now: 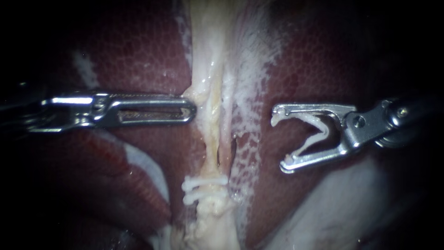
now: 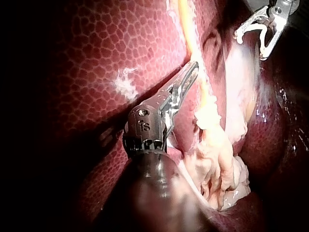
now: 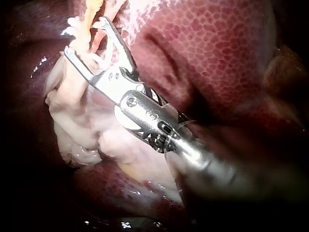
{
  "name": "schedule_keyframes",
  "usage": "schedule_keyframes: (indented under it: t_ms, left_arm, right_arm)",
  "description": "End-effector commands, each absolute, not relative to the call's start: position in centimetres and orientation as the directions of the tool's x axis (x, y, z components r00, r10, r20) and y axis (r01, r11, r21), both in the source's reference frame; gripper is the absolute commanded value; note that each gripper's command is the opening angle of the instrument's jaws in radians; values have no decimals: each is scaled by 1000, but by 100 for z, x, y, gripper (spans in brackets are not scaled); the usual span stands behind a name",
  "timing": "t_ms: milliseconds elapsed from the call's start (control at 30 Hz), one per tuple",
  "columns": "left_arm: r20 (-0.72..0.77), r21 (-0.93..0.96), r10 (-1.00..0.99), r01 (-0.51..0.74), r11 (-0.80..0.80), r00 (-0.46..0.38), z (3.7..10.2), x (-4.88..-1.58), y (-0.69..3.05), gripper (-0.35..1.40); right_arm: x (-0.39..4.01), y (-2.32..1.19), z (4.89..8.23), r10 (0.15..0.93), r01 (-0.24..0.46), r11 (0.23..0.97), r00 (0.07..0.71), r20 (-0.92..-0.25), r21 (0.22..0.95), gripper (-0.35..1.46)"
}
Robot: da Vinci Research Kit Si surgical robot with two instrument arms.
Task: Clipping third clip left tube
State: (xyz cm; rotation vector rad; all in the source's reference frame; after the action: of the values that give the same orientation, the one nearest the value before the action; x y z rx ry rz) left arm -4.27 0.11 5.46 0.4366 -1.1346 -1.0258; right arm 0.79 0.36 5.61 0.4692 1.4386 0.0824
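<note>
At the mouth of the right instrument (image 1: 280, 141): jaws standing wide apart yet both bearing on an open clip (image 1: 317, 134), white and V-shaped, seated between them. Nothing else is inside the mouth.

Ahead of that mouth, with a strip of pale webbed tissue between: left tube (image 1: 212, 139), a thin yellowish-white cord running crosswise to the jaws. It is not touched by the right instrument.

On the tube, off to the side of the mouth's line: two clips (image 1: 206, 183), white, close together, set across the cord.

On the far side of the tube, facing the right instrument: left instrument (image 1: 188, 111), slotted jaws lying together, tip holding the edge of the pale tissue beside the tube, drawing it out to a point.

Around all items: liver (image 1: 138, 55), dark red and mottled.

Handling, judged: the tube looks soft, wet and light, likely slippery and easily torn, with no stiffness of its own. Best taken on the bare stretch between the left instrument's tip and the two clips, with the open clip square across the whole cord and clear of the webbed tissue.
</note>
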Motion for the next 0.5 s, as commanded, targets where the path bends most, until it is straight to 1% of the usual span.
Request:
schedule_keyframes:
  t_ms: [33, 233, 267, 500]
  left_arm:
    - [532, 744, -845, 444, 499, 57, 546, -427, 11, -35]
    - [531, 746, -845, 441, 499, 58, 544, -424, 12, -35]
    - [529, 748, -846, 440, 498, 58, 541, -421, 15, -35]
    - [522, 752, -851, 441, 490, 56, 520, -401, 20, -35]
  right_arm:
    - [79, 36, 561, 332, 224, 907, 146, -932, 358, 60]
    - [81, 33, 564, 330, 223, 907, 146, -933, 356, 60]
    - [82, 32, 565, 324, 223, 910, 145, -935, 350, 60]
    - [96, 17, 581, 350, 223, 899, 150, -925, 377, 60]
